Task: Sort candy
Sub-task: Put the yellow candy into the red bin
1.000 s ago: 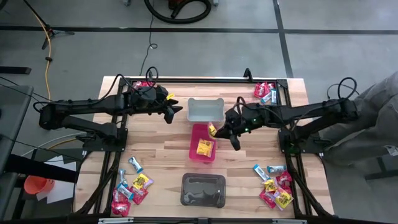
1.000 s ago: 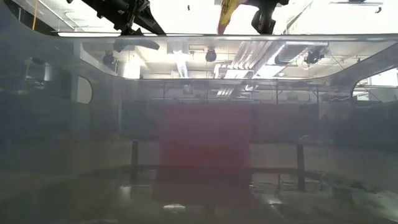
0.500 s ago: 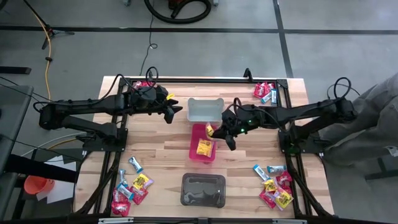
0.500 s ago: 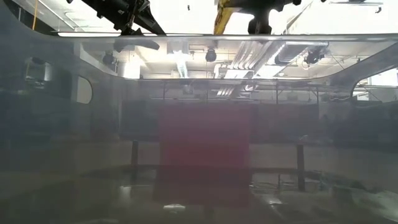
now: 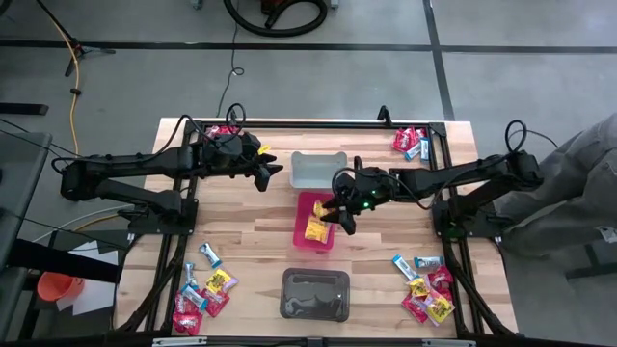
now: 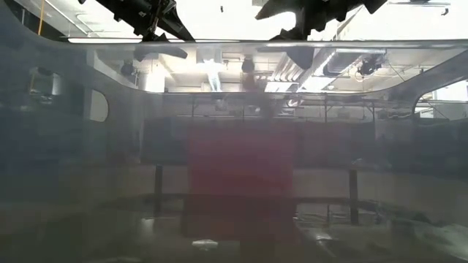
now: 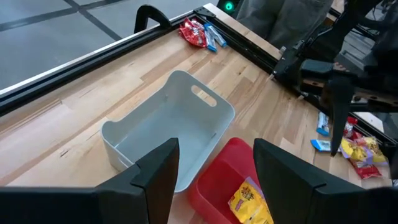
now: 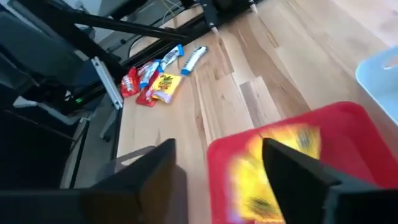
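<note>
High view: the right gripper (image 5: 339, 214) hangs over the pink rectangular plastic bin (image 5: 300, 234) at the middle of the wooden worktop (image 5: 251, 226), fingers apart, nothing clamped. 1 blurred yellow wrapped candy packet (image 8: 283, 142) is in mid-drop beneath it; another yellow packet (image 5: 316, 228) lies inside. The left gripper (image 5: 270, 174), fingers apart, waits left of the pale grey bin (image 5: 319, 171). Risk: released near the bin's right wall, the packet may clip the rim and land outside.
</note>
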